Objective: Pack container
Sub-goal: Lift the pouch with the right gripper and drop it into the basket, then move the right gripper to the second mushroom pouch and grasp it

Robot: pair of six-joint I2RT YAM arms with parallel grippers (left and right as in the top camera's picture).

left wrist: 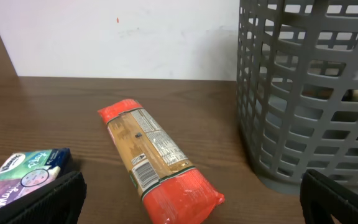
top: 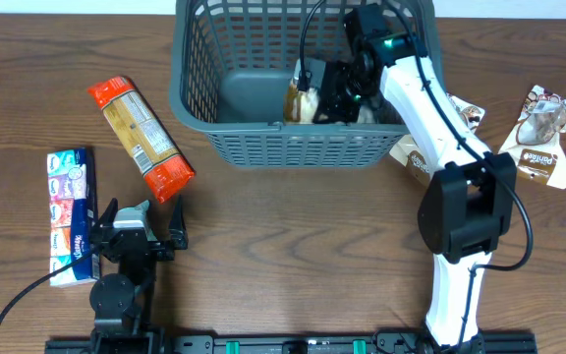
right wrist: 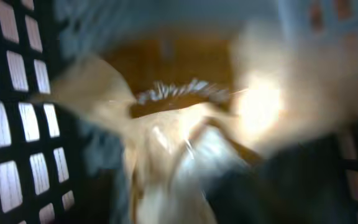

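Basket [top: 293, 147] stands far-centre on the table [top: 293, 246]. Your right claw [top: 322, 98] is inside it at a tan packet [top: 301, 101]; blur hides whether it grips. Left claw [top: 138, 228] gapes, idle. Next, probably: lift clear, fetch a brown packet [top: 543, 147].

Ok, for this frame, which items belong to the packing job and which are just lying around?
Job: large dark grey slotted plastic basket; tan crinkly snack bag inside it; likely waiting to go in: orange-ended clear packet, blue strip of tissue packs, two brown-and-white snack bags.
Lying about: nothing.
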